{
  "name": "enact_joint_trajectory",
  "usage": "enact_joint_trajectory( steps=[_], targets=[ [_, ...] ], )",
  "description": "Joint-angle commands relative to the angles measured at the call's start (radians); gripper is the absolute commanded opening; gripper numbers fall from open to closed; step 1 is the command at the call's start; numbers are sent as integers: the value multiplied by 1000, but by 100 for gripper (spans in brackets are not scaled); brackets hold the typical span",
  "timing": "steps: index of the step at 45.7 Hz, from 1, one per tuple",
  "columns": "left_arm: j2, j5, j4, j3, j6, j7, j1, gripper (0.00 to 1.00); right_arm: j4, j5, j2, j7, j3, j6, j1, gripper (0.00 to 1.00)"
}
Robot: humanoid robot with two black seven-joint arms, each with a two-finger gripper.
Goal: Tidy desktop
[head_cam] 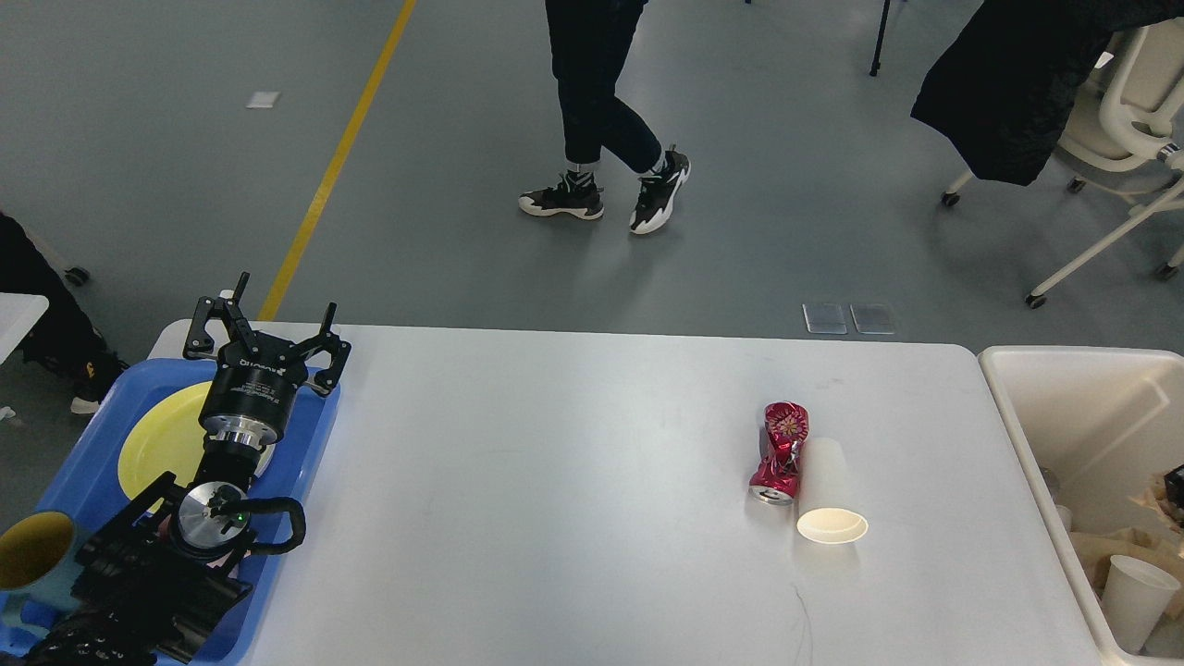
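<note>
The white desktop [555,481] holds a crushed red can [780,451] lying on its side right of centre. A white paper cup [826,495] lies against the can's right side, its mouth facing me. My left gripper [266,319] hangs open and empty over the far end of the blue tray [92,462] at the table's left end. Of my right gripper only a dark sliver [1177,483] shows at the right edge, above the cream bin [1004,393]; its fingers are hidden.
The tray carries a yellow plate [157,444] and a cup with a yellow inside [32,550]. The bin holds brown crumpled paper [1124,546] and a white cup [1128,601]. A person [601,111] walks beyond the table's far edge. A chair under a black coat [1017,83] stands at far right.
</note>
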Motion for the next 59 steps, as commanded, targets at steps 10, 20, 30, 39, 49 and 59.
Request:
enact_joint_trajectory(
  steps=[10, 20, 30, 39, 49, 59],
  targets=[
    [0, 0, 0, 0, -1, 0, 0, 96, -559, 4, 327, 5, 48, -51, -398, 0],
    [0, 0, 0, 0, -1, 0, 0, 96, -559, 14, 342, -1, 53, -78, -434, 0],
    [0, 0, 0, 0, -1, 0, 0, 96, -552, 14, 345, 5, 53, -175, -437, 100],
    [0, 0, 0, 0, 1, 0, 0, 96, -544, 16, 362, 5, 54, -175, -437, 100],
    [0, 0, 0, 0, -1, 0, 0, 96, -509, 16, 352, 8, 53, -170, -418, 100],
    [0, 0, 0, 0, 1, 0, 0, 96, -397, 4, 287, 8, 53, -149, -334, 100]
  ],
)
